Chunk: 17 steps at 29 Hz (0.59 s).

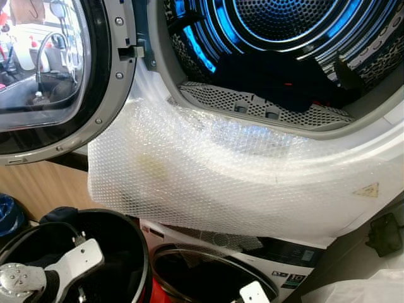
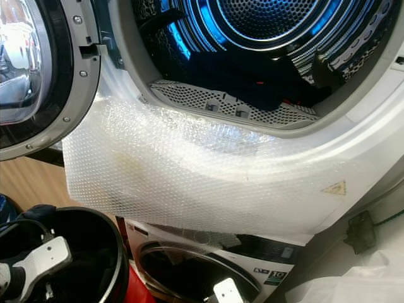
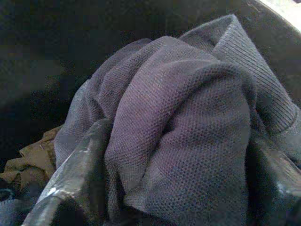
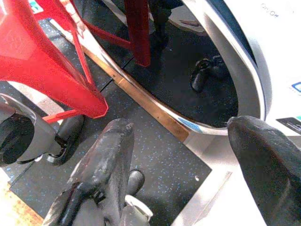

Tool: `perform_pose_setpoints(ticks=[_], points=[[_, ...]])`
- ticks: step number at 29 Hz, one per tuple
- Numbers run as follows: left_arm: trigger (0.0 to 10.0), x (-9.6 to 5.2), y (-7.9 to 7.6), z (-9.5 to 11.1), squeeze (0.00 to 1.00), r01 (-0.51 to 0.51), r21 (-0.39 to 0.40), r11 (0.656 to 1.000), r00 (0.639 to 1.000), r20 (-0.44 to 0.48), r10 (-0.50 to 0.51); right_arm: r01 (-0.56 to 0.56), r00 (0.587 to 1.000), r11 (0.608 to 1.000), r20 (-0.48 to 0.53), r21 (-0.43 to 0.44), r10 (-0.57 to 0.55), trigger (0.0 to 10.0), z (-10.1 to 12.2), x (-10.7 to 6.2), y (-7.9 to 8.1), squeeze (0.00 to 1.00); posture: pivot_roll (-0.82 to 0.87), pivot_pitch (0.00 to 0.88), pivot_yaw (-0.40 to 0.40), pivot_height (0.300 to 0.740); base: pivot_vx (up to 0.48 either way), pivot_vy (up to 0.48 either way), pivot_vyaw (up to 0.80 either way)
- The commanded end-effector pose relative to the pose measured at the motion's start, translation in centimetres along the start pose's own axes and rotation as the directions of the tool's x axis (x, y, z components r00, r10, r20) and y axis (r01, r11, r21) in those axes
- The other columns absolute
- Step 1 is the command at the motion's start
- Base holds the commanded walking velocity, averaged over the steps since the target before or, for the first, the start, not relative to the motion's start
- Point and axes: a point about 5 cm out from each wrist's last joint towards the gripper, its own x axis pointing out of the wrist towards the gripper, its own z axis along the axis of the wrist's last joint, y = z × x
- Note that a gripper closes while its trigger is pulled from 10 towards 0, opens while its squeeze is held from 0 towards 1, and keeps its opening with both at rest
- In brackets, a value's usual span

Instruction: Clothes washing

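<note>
step: lifting laundry | left gripper [image 3: 178,188] clamped on grey garment [image 3: 188,117] inside black basket [image 1: 126,252], lower left | right gripper [image 4: 183,155] spread, empty | next: raise to drum [image 1: 278,38], top

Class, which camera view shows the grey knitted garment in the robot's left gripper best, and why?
The left wrist view: the grey garment bulges between the left gripper's fingers, its weave plain. In the eye views that arm reaches into the black basket, which hides the garment. The right wrist view faces the lower machine's door.
</note>
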Motion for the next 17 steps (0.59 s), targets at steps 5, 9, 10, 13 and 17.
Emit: perform_pose_setpoints(ticks=[5,9,10,13,17], points=[[0.0,0.3,-0.1,0.1,0.00,0.036,-0.064,0.997,0.999,0.017,-0.035,0.012,1.000,1.000,-0.015,-0.006,-0.012,10.0,-0.1,0.0,-0.6,0.00,0.37,0.000,-0.077,0.740,0.000,0.000,0.00],[0.0,0.3,-0.5,-0.2,0.00,0.066,-0.087,0.994,0.998,0.002,-0.066,0.018,1.000,1.000,-0.021,-0.002,-0.018,10.0,-0.2,0.0,-0.6,0.00,0.36,0.000,-0.073,0.740,0.000,0.000,0.00],[0.0,0.4,-0.6,-0.3,0.00,0.071,-0.093,0.993,0.997,-0.003,-0.072,0.018,1.000,1.000,-0.022,0.000,-0.018,10.0,-0.2,0.0,-0.6,0.00,0.36,0.000,-0.069,0.740,0.000,0.000,0.00],[0.0,0.4,-0.8,-0.5,0.00,0.079,-0.094,0.992,0.997,-0.018,-0.081,0.017,1.000,1.000,-0.024,0.003,-0.016,10.0,-0.3,0.0,-0.5,0.00,0.36,0.000,-0.066,0.740,0.000,0.000,0.00],[0.0,0.4,-0.9,-0.5,0.00,0.086,-0.097,0.992,0.996,-0.023,-0.089,0.010,1.000,1.000,-0.026,0.008,-0.010,10.0,-0.3,0.0,-0.2,0.00,0.36,0.000,-0.063,0.740,0.000,0.000,0.00]])
